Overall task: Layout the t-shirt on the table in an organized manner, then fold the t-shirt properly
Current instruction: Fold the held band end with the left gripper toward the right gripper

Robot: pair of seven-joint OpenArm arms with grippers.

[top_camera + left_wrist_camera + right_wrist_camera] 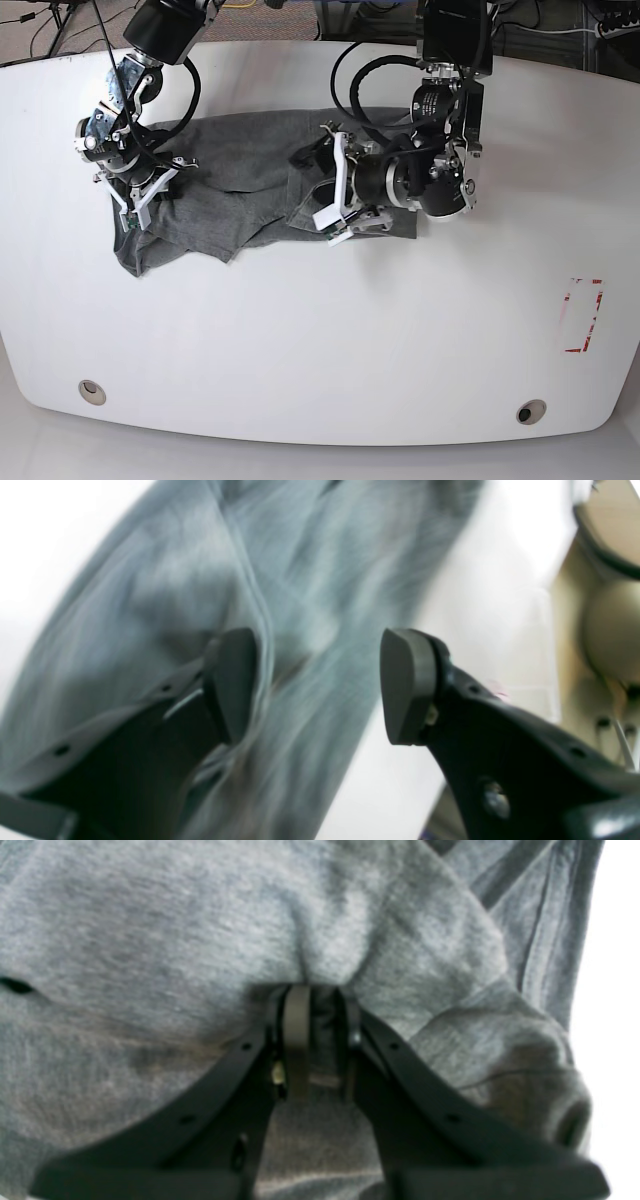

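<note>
Clenched on a pinch of t-shirt (240, 180), the right gripper (140, 195) works near the table's (320, 350) far-left corner; the left gripper (335, 195), mid-table, has jaws spread, cloth free. Regrasp a hem corner, then pull both ends apart evenly.

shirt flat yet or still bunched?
Bunched. In the base view the t-shirt lies creased and partly doubled over on the table; the right gripper pinches a puckered ridge of it.

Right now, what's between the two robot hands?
Crumpled grey t-shirt spans the stretch from the right gripper, which pinches it, to the left gripper, seen in the base view.
</note>
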